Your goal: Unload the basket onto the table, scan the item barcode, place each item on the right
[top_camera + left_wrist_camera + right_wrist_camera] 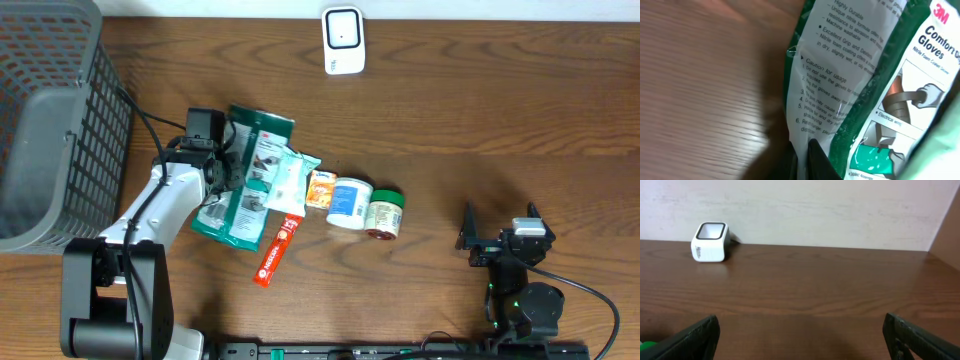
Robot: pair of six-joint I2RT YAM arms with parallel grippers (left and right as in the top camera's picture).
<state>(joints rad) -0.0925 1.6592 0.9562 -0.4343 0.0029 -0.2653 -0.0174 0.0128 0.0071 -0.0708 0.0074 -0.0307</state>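
We hold the glove pack (860,75) by its near edge, left gripper (803,159) clamped shut, probably to lay it flat on the table; right gripper (800,332) rests wide open.

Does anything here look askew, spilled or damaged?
Nothing spilled or torn. The items lie in a loose heap: a green glove pack and a pale mint packet overlap crookedly, the left gripper shut on one's edge; the red tube lies slanted; the white jar and green-lidded jar seem to lie on their sides.
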